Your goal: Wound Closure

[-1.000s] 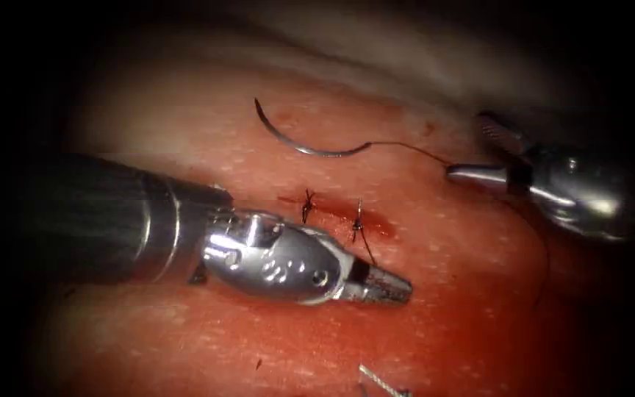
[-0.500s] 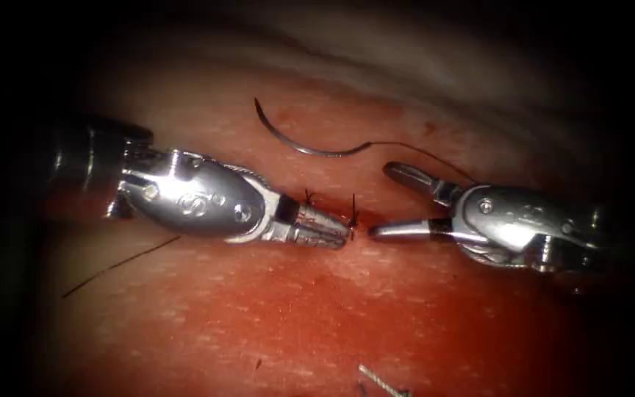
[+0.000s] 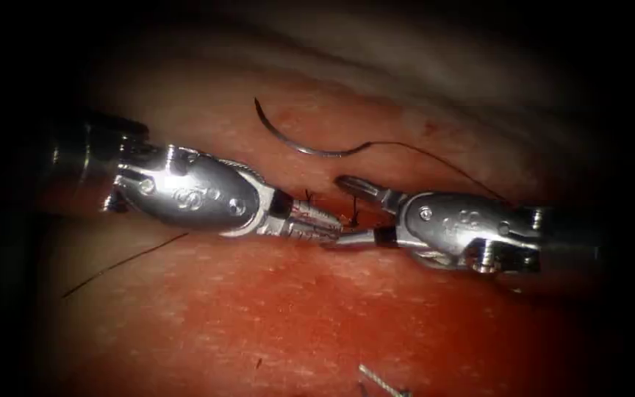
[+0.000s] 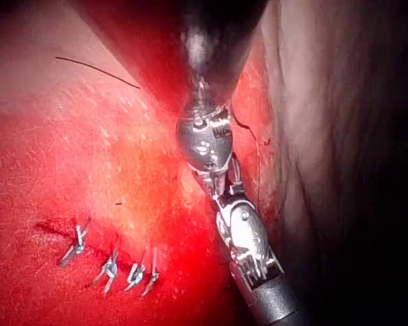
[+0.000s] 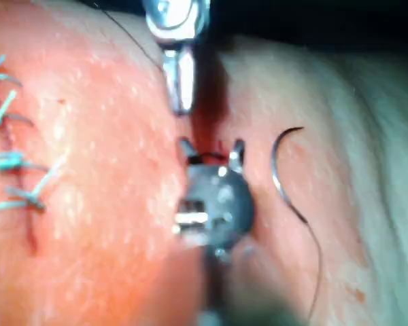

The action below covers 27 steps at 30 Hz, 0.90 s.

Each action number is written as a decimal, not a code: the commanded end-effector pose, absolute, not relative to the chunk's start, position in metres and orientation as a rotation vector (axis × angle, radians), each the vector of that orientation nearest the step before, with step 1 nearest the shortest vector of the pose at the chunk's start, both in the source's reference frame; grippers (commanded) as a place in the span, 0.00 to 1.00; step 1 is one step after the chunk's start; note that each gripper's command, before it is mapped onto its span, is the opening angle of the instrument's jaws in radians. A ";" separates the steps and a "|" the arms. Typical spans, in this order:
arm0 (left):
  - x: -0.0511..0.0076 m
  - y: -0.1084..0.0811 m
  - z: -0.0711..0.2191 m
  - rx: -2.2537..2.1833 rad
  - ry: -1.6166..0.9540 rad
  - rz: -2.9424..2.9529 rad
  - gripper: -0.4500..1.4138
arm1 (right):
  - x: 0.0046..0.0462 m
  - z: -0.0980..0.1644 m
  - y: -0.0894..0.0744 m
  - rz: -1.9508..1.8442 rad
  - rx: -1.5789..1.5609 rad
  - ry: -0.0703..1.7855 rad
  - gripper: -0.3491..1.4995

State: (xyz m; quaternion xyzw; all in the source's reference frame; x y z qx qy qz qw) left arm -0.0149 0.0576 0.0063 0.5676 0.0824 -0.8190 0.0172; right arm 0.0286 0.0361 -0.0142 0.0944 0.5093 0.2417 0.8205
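Across the whole endoscope view lies the tissue (image 3: pixel 420 309), red and wet, with the cut (image 3: pixel 295 200) running short across its middle. From the left comes the left arm's tool, its pincer (image 3: pixel 328 226) pressed together right at the cut; whether a strand is nipped between the jaws, I cannot tell. Meeting it nose to nose is the right arm's tool, pincer (image 3: pixel 338 209) spread wide apart, one jaw above the cut and one just below, touching or nearly touching the left tip, gripping nothing. And the needle (image 3: pixel 295 143)? Lying free on the tissue's surface, above the cut and clear of both pincers, whole curve showing, not in the tissue. Its thread (image 3: pixel 435 156) trails from the tail end off to the right, passing above the right tool. Two dark knotted stitches (image 3: pixel 308 197) sit on the cut between the tips. A loose strand (image 3: pixel 123 261) rests on the tissue below the left tool.
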 end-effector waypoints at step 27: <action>-0.0156 0.056 0.007 1.741 0.273 -2.545 0.05 | 0.0335 -0.011 0.035 0.461 0.230 1.044 0.85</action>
